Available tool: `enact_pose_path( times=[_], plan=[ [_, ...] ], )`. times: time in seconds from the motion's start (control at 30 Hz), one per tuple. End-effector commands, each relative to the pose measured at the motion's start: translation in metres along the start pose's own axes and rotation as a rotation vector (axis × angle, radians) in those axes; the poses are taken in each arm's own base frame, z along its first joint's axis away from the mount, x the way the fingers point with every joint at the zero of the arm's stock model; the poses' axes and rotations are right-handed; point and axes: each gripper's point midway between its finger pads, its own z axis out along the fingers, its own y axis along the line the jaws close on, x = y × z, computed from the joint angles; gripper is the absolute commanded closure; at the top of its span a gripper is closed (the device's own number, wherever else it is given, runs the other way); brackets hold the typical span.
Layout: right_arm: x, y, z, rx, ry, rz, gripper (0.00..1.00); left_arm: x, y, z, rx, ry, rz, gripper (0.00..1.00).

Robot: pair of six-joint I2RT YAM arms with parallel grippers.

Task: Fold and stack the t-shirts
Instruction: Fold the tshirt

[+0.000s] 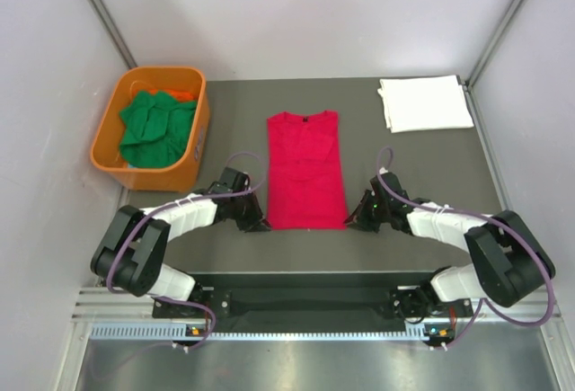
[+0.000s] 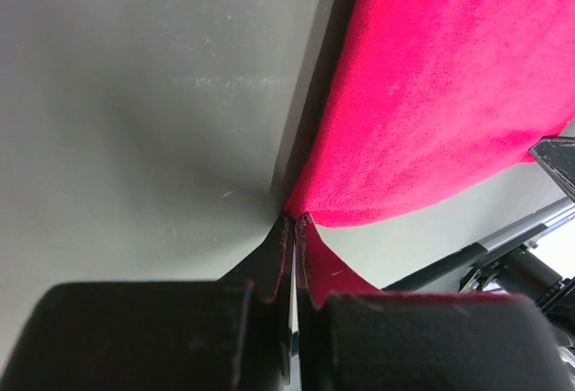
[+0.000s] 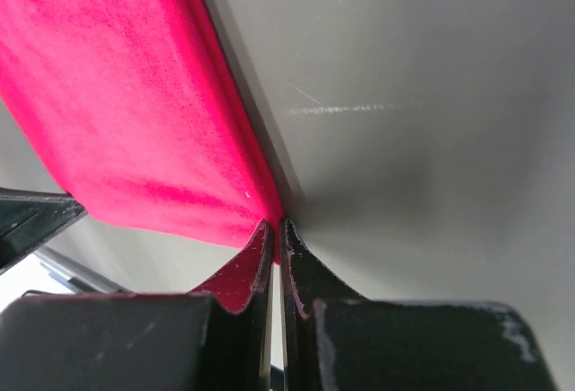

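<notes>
The left jaws are pinched tight on the near left corner of the red t-shirt (image 2: 449,76), and a small flap of red cloth shows between the two black tips. The right jaws are pinched tight too, on the near right corner of the same shirt, with red cloth caught between their tips. From both pairs of jaws the shirt runs away toward the far side of the surface (image 1: 422,175). Seen from above, the red t-shirt lies flat in the middle of the surface as one long, narrow shape. Its long way goes from near to far, with the bottom edge by the arms and the neck at the far end. The left arm (image 1: 180,216) reaches in from the left and the right arm (image 1: 440,222) from the right, so each is at its own corner and neither is nearer than the other. This looks like the start of a fold. The two corners would likely need to go up together and then forward, along the long way of the shirt, until the bottom edge meets the neck end. A white t-shirt (image 1: 424,103) lies folded at the far right corner of the surface, well apart from the red one. The green t-shirts (image 1: 154,126) sit bunched in the orange tub (image 1: 199,153) at the far left.
</notes>
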Motion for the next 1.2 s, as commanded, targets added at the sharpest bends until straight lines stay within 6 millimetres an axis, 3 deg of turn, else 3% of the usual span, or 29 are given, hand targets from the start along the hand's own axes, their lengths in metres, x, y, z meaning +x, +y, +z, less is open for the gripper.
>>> enact_pose_path(
  times=[0.0, 0.17, 0.23, 0.33, 0.47, 0.73, 0.87, 1.17],
  plan=[
    [0.019, -0.06, -0.006, 0.236, 0.025, -0.041, 1.0, -0.002, 0.006, -0.003, -0.049, -0.035, 0.05, 1.0],
    [0.019, -0.068, -0.013, 0.278, 0.007, -0.078, 1.0, 0.009, 0.009, -0.002, -0.084, -0.035, 0.06, 1.0],
    [0.024, -0.065, -0.014, 0.267, 0.019, -0.091, 0.94, 0.014, 0.008, -0.001, -0.087, -0.031, 0.064, 1.0],
    [0.029, -0.059, -0.017, 0.245, 0.022, -0.083, 0.75, 0.017, 0.004, -0.001, -0.09, -0.034, 0.071, 0.82],
    [0.034, -0.056, -0.021, 0.239, 0.015, -0.047, 0.67, 0.012, 0.001, -0.006, -0.101, -0.078, 0.091, 0.7],
    [0.038, -0.058, -0.019, 0.255, -0.022, -0.008, 0.65, 0.013, -0.003, -0.007, -0.073, -0.085, 0.093, 0.57],
    [0.03, -0.061, -0.014, 0.267, -0.065, -0.006, 0.64, 0.018, 0.001, 0.001, -0.07, -0.056, 0.086, 0.57],
    [0.033, -0.073, -0.002, 0.302, -0.054, -0.008, 0.66, 0.017, 0.007, 0.003, -0.087, -0.071, 0.073, 0.62]
  ],
)
